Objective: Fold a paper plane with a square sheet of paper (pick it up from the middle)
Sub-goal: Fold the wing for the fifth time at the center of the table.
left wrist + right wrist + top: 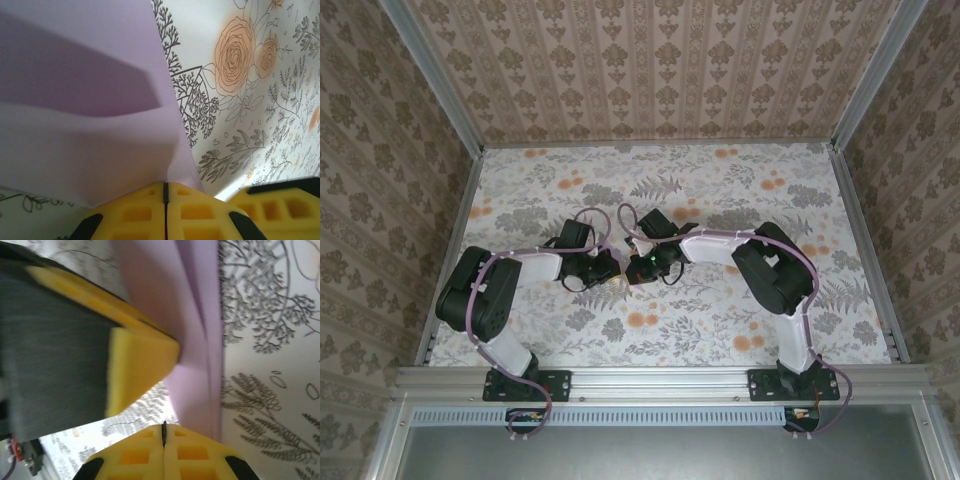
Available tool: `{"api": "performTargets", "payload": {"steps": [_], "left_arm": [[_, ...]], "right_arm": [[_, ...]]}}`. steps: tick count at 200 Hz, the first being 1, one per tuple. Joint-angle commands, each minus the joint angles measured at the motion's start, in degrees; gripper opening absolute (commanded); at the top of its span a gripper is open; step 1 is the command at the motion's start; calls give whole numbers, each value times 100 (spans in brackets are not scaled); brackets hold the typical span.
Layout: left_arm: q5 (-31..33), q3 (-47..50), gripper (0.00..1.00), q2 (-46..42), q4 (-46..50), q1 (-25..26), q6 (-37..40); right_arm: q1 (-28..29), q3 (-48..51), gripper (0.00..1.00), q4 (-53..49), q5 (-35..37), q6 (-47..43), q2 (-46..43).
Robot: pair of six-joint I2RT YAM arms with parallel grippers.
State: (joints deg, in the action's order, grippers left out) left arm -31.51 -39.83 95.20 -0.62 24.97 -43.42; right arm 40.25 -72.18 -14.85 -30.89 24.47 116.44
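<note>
The lilac-purple square sheet of paper (90,100) is creased into layered flaps and rises over the flowered table. My left gripper (165,184) is shut on the paper, and a fold runs straight into the seam between its yellow fingertips. My right gripper (163,426) is shut with nothing between its jaws; the paper (197,325) passes just right of its tips. The left gripper's yellow fingers (142,357) pinch the paper's edge close above it. In the top view both grippers meet mid-table, left (607,268) and right (640,268), and they hide part of the paper. No finished paper plane shows.
The flowered tablecloth (720,200) covers the table, fenced by aluminium rails (865,250) and patterned walls. A yellow finger of the right gripper (280,202) sits close beside the left one. Cables loop over both wrists (620,225).
</note>
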Motion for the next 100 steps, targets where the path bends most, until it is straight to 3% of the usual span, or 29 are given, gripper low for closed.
{"api": "performTargets", "payload": {"steps": [1,49,100], "left_arm": [[121,-94,9,77,104,-79,373],[179,-314,17,-247,188,-96,871],[228,-315,17,6,118,-226,932]], "right_arm": [[7,-91,0,-167,286,32,142],[-17,37,0,-263,365,-5,213],[-17,26,0,-295,338,-8,243]]}}
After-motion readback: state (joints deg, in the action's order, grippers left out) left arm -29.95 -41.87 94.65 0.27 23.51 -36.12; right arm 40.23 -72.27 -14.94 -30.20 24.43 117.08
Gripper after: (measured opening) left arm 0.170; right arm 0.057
